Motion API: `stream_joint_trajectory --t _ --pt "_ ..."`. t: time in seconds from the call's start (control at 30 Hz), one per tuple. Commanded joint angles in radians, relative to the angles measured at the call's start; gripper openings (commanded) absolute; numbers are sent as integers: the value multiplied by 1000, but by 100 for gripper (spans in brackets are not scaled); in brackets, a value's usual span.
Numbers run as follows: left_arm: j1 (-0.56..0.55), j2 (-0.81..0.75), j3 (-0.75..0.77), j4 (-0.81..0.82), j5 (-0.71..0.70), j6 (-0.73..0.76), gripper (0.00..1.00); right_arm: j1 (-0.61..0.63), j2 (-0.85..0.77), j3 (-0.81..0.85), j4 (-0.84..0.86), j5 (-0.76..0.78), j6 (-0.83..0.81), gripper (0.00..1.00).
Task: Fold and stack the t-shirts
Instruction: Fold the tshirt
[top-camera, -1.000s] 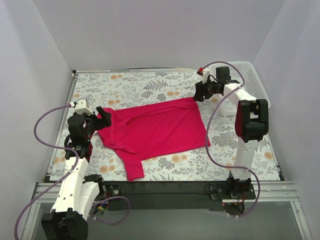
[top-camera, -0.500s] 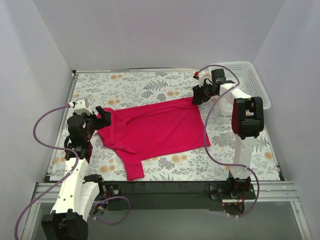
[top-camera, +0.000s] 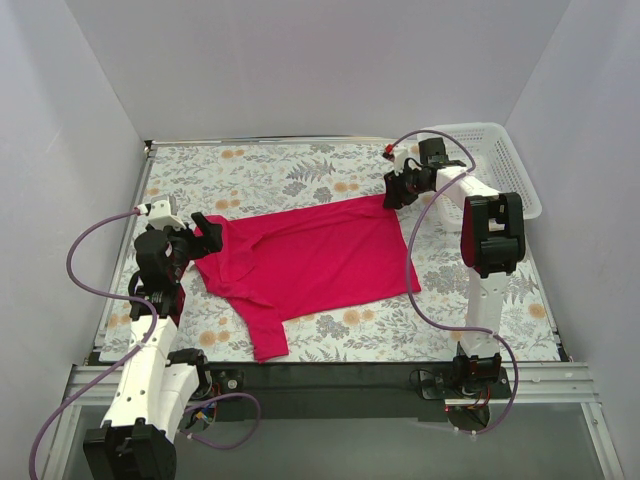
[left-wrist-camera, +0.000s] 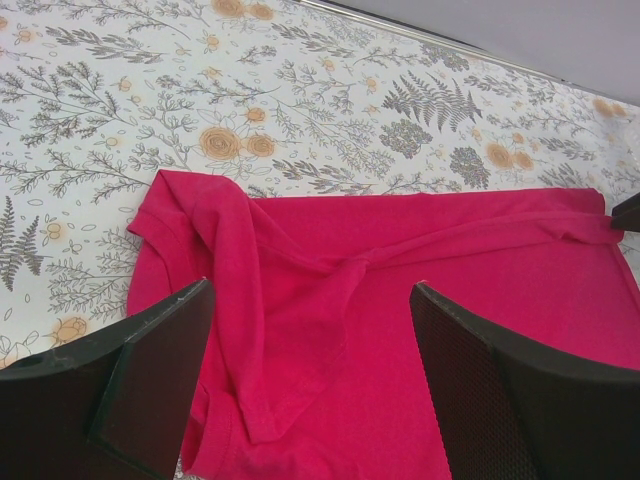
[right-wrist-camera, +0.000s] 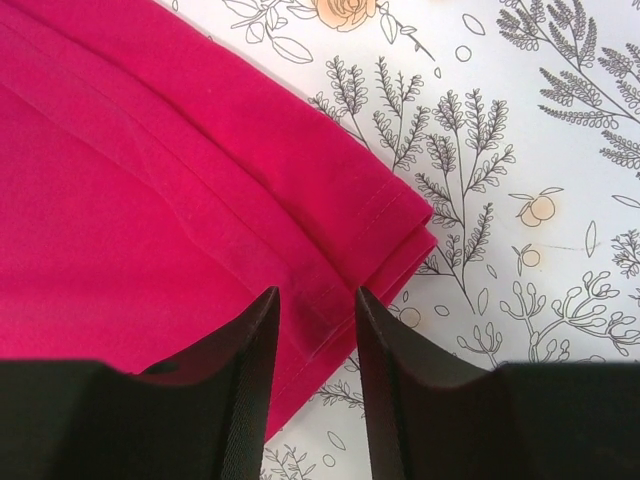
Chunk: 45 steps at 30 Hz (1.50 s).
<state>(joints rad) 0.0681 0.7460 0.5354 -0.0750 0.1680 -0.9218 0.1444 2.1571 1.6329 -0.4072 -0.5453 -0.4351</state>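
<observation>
Leftmost, item one: left gripper (top-camera: 205, 235), at the t-shirt's (top-camera: 310, 260) left end. Its fingers (left-wrist-camera: 150, 370) stand wide apart over the bunched sleeve and shoulder cloth, and nothing is held between them.

Item two: t-shirt, magenta-red, one piece, spread across the middle of the floral tabletop (top-camera: 280, 170). The body lies mostly flat, slanting away toward its right side. One sleeve trails off its near left edge toward the arm bases. A long soft crease runs along the far edge, and the left end is rumpled and doubled over.

Item three: right gripper (top-camera: 392, 195), at the t-shirt's far right corner. Its fingers (right-wrist-camera: 240, 390) are set narrow, with a slim slot between them over the doubled, stitched hem. They do not nip the cloth.

Item four: white mesh basket (top-camera: 515, 175), beyond the t-shirt's right side and apart from it, just behind the right arm.
</observation>
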Motion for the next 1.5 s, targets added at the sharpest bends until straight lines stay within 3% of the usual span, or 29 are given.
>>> stream_joint_trajectory --t 0.0,0.17,0.53,0.93,1.13,1.4,1.47 --pt "-5 -11 -8 12 8 -2 73 3 -16 12 -27 -16 -30 35" --pt "-4 -11 -9 12 8 -3 73 4 -17 12 -44 -18 -44 33" --pt "-5 -10 -9 12 16 -2 73 4 -89 -34 -71 -1 -152 16" --pt "-7 -2 -11 11 25 -3 73 12 -183 -134 -128 48 -507 8" --pt "-7 9 -9 12 33 -2 73 41 -200 -200 -136 122 -663 13" --pt "-7 15 -12 12 39 -3 73 44 -249 -234 -113 153 -646 45" --pt "-7 16 -11 14 39 -3 73 43 -269 -240 -101 127 -623 48"
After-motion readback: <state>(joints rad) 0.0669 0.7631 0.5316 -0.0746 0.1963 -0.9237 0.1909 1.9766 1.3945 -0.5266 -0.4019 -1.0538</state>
